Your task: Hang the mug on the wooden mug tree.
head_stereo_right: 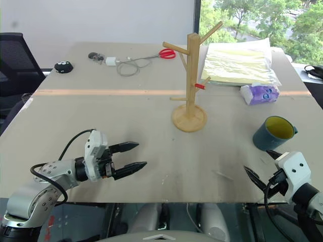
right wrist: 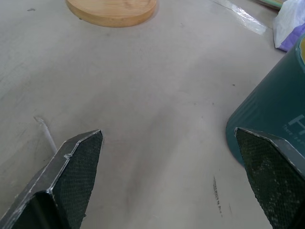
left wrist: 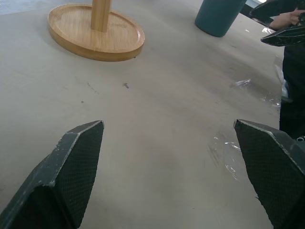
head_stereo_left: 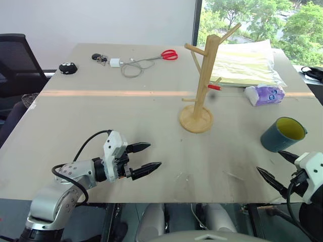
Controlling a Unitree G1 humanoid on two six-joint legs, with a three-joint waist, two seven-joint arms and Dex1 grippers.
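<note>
The teal mug with a yellow inside stands on the table at the right, mouth up. The wooden mug tree rises from its round base near the table's middle, one peg red-tipped. My right gripper is open just in front of the mug, with nothing between its fingers; in the right wrist view the mug sits close beside one fingertip. My left gripper hovers open and empty over the near left of the table, pointing toward the tree's base.
Red scissors, a white charger with cable and a small black object lie at the far side. A purple tissue pack and a bag of papers sit behind the mug. A black chair stands at the left.
</note>
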